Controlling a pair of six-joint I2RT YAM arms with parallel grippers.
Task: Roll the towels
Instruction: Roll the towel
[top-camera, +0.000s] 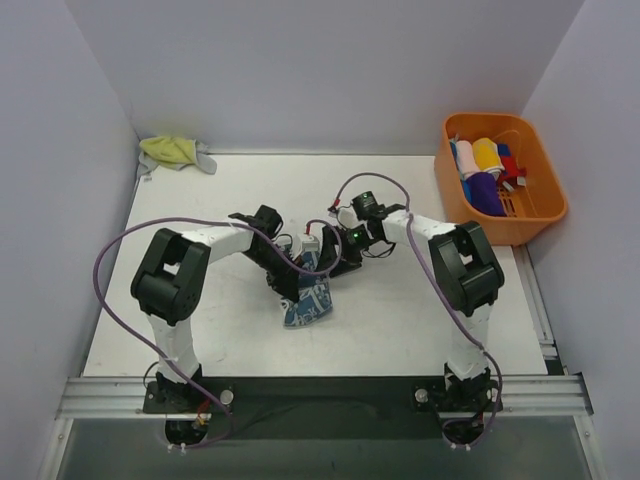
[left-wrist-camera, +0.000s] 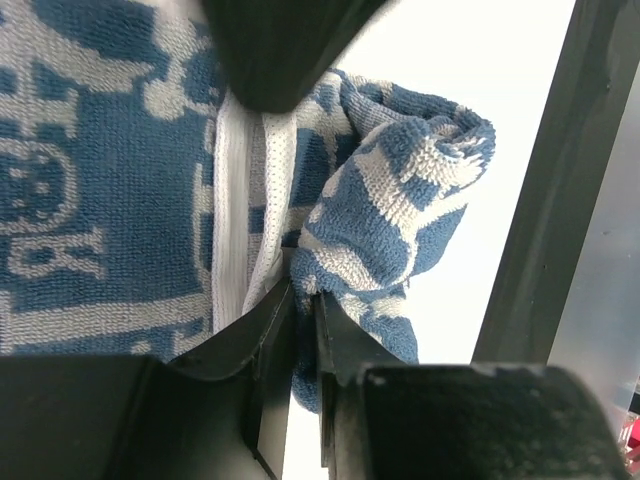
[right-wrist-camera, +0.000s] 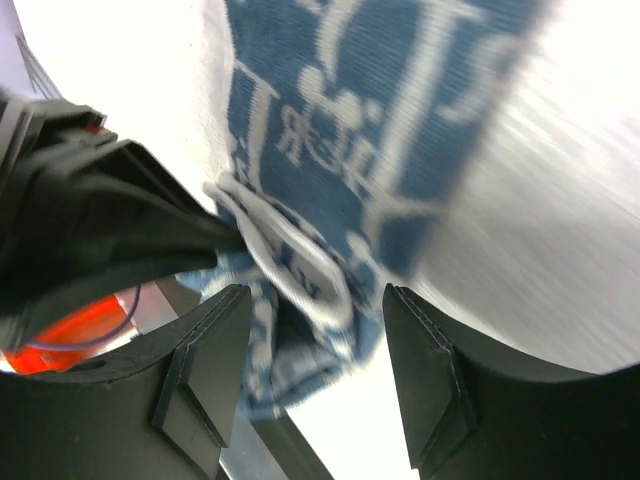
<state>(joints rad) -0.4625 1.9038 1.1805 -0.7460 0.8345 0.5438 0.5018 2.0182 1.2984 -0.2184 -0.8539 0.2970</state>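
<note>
The blue-and-white patterned towel lies partly gathered near the table's middle, its upper end bunched where both grippers meet. My left gripper is shut on a fold of this towel; in the top view the left gripper reaches in from the left. My right gripper stands open around the bunched end of the towel, and its pads sit clear of the cloth. The pale yellow-green towel lies crumpled in the far left corner, away from both arms.
An orange basket with several rolled cloths stands at the far right. White walls close in the table on three sides. The left arm's purple cable loops out to the left. The two arms almost touch over the towel.
</note>
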